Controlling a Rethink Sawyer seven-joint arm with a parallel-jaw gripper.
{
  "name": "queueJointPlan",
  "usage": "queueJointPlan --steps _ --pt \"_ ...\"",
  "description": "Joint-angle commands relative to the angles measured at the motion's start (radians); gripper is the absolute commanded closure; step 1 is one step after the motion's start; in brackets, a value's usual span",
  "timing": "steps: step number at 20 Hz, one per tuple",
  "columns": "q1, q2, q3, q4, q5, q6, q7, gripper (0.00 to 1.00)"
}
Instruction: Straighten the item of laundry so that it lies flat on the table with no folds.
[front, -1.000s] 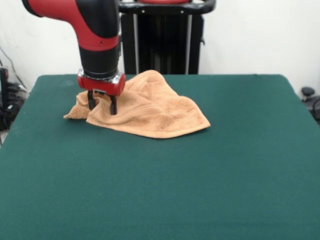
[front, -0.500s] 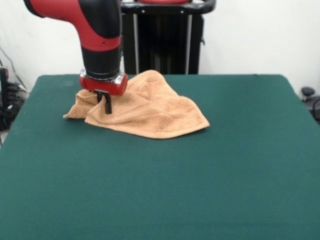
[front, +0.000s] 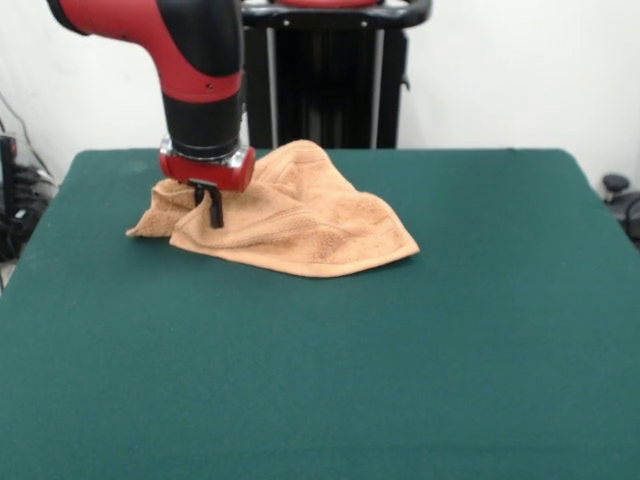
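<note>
One crumpled orange-tan terry towel (front: 290, 225) on dark green felt tabletop (front: 400, 360).
Red-and-black gripper (front: 214, 214) closed, fingers together, pinching towel's fold; remaining cloth lies bunched beside it.

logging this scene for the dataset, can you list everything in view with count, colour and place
towel: one, orange-tan, crumpled with folds, on the far left part of the table
table: one, dark green cloth cover, fills most of the view
black frame: one, upright behind the table, against the white wall
cables: dark, off the table's left edge
arm: one, red and black, coming down over the towel's left part
gripper: one, red band, black jaws shut on the towel
</note>
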Motion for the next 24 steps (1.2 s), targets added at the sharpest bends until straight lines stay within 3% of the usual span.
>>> queueJointPlan --steps 1,7,24 --pt "0.036 -0.004 0.095 -0.013 -0.021 -0.008 0.067 1.0" --pt "0.031 -0.028 0.108 -0.037 -0.015 0.041 0.038 1.0" --pt "0.06 0.017 0.099 -0.168 -0.013 0.084 0.02 1.0"
